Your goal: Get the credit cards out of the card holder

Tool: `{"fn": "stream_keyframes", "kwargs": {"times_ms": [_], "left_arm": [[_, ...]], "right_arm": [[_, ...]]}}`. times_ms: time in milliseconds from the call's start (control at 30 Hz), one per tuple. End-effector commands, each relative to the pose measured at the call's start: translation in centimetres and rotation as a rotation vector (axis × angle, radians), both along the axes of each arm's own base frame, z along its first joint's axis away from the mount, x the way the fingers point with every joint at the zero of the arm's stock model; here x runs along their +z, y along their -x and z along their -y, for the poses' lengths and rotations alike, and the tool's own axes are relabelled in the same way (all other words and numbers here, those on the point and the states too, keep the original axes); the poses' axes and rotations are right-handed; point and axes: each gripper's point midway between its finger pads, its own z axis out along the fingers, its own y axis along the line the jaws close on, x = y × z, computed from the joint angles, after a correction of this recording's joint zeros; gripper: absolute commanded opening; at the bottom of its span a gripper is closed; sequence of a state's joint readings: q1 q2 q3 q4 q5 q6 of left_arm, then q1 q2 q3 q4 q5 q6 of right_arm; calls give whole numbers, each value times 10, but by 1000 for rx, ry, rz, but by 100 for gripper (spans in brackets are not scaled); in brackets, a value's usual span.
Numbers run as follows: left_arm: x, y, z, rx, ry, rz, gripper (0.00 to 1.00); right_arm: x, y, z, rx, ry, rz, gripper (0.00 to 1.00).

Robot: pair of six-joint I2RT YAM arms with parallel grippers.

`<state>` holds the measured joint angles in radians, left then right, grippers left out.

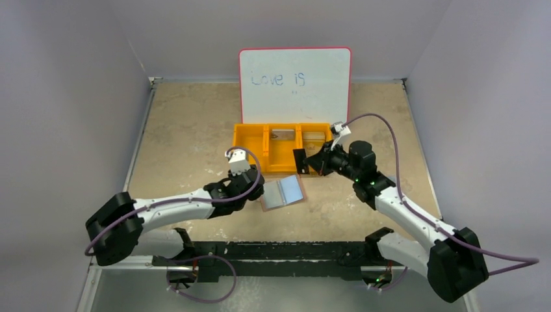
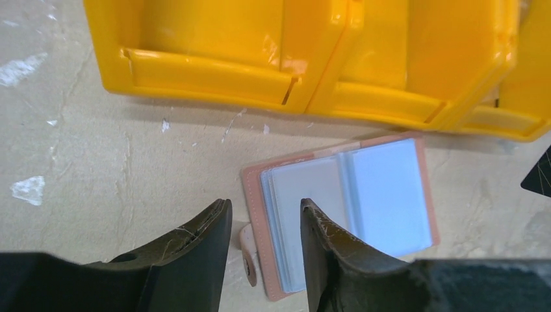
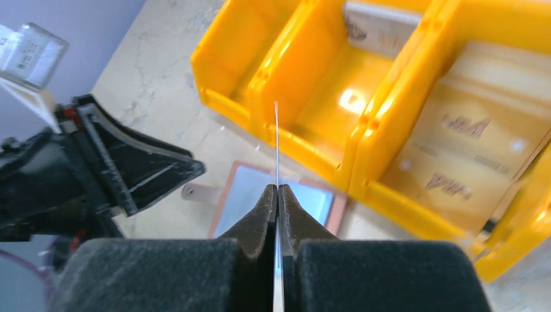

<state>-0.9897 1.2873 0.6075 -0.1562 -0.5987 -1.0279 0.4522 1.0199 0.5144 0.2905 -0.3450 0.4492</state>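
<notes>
Centrally, the open card holder [image 2: 351, 201], pinkish-brown with glossy pale-blue pockets, is lying flat on the mottled worktop [image 2: 97, 162], just below the shiny orange tray [image 2: 214, 78]. Over its left edge the left fingers [image 2: 201, 240] are standing apart, while the right fingers [image 3: 260, 214] are clamping a thin black card [image 1: 299, 160] near the tray's front wall.

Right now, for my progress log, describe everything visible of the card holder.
The card holder lies open, flat on the table, just before the orange tray, not touching it. Pinkish-brown leather-like cover, snap tab at its left edge; shiny pale blue clear pockets inside, seemingly empty. The left gripper, open, straddles that edge; contact unclear. The right gripper holds a black card away from it.
</notes>
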Motion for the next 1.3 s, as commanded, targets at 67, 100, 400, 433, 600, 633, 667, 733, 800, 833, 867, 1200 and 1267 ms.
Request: {"fn": "stream_keyframes", "kwargs": {"times_ms": [67, 100, 400, 433, 600, 633, 667, 733, 800, 833, 867, 1200, 1267], "left_arm": [[41, -7, -23, 88, 12, 113, 47], [45, -7, -29, 104, 8, 122, 48], [58, -2, -79, 253, -96, 166, 51], [60, -2, -82, 264, -101, 172, 52], [65, -2, -99, 310, -133, 187, 53], [64, -2, -103, 319, -145, 180, 53], [62, -3, -108, 330, -161, 171, 53], [60, -4, -118, 350, -179, 153, 54], [61, -6, -127, 368, -171, 138, 55], [62, -7, -131, 375, -164, 136, 56], [64, -8, -134, 381, -146, 137, 58], [67, -12, -139, 387, -139, 121, 68], [67, -13, -138, 386, -141, 121, 69]], "right_arm": [[59, -49, -6, 34, 124, 331, 0], [62, -54, -9, 46, 133, 351, 0], [95, -91, -41, 193, 196, 506, 0], [95, -94, -48, 237, 206, 514, 0], [79, -110, -75, 429, 262, 468, 0], [77, -113, -79, 459, 270, 464, 0], [74, -113, -83, 501, 275, 459, 0], [70, -117, -93, 578, 292, 450, 0], [64, -119, -101, 652, 308, 419, 0], [59, -121, -104, 675, 316, 399, 0], [63, -127, -110, 690, 322, 400, 0], [35, -142, -155, 822, 380, 298, 0], [32, -144, -162, 836, 382, 287, 0]]}}
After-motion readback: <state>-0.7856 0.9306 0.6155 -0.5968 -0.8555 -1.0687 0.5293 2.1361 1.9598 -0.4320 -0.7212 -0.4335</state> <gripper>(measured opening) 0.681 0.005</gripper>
